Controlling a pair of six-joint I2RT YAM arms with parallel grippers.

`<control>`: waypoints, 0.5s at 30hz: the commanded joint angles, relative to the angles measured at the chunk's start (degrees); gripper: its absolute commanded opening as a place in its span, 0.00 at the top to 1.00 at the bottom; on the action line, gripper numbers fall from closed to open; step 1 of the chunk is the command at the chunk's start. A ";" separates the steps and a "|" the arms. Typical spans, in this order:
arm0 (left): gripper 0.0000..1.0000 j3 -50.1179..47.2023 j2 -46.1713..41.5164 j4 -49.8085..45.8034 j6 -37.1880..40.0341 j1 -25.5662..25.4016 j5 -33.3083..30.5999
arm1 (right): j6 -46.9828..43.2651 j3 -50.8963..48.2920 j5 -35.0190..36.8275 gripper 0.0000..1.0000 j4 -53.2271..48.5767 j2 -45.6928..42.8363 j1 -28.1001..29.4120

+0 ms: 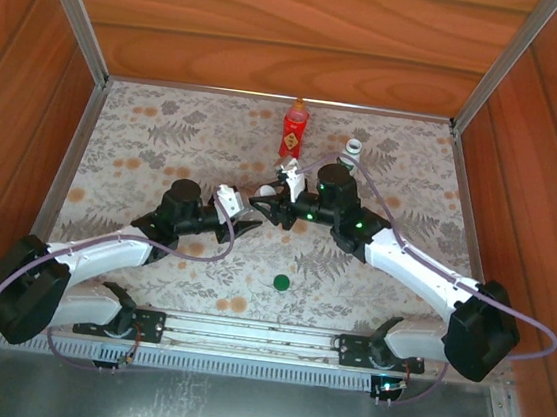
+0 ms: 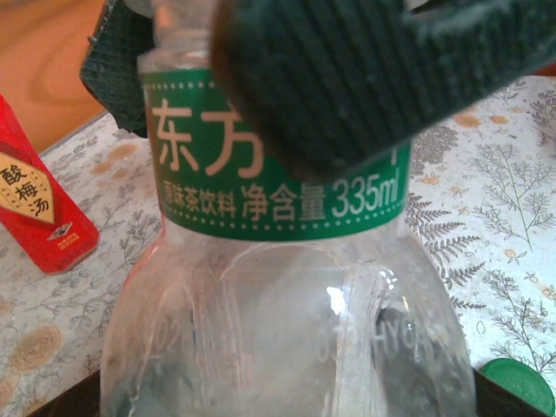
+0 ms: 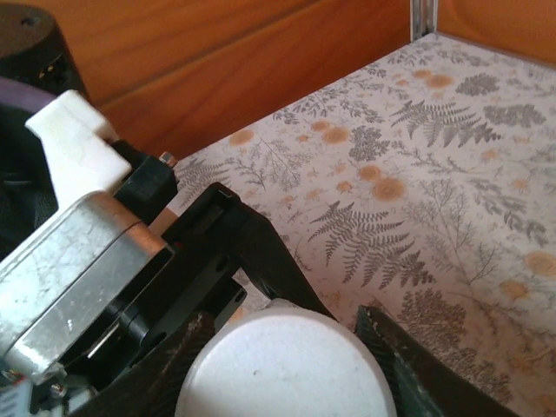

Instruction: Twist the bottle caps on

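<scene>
Left gripper (image 1: 250,221) clamping clear bottle (image 2: 287,295) by its body over table (image 1: 156,134) centre; thin plastic, likely light and denting easily. Right gripper (image 3: 285,346) straddling white cap (image 3: 287,373), can't tell if gripping; I'd be taking cap by rim, squeezing gently

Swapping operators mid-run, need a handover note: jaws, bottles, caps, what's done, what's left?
Left gripper: jaws shut on the green-label bottle.
Right gripper: jaws closing on a white cap at that bottle's top. How far it is threaded can't be seen.
Red bottle: upright at the far edge, looks capped.
Small pale bottle: upright behind the right arm, cap state unclear.
Green cap: loose on the table, in front of the arm bases.
Done: probably the red bottle.
Left: finish the white cap, check the pale bottle, fit the green cap where it belongs.
</scene>
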 commanded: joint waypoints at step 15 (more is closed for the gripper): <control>0.00 -7.73 -8.77 1.11 -4.74 1.45 -18.31 | -2.80 10.48 16.73 0.70 -7.33 7.80 -1.33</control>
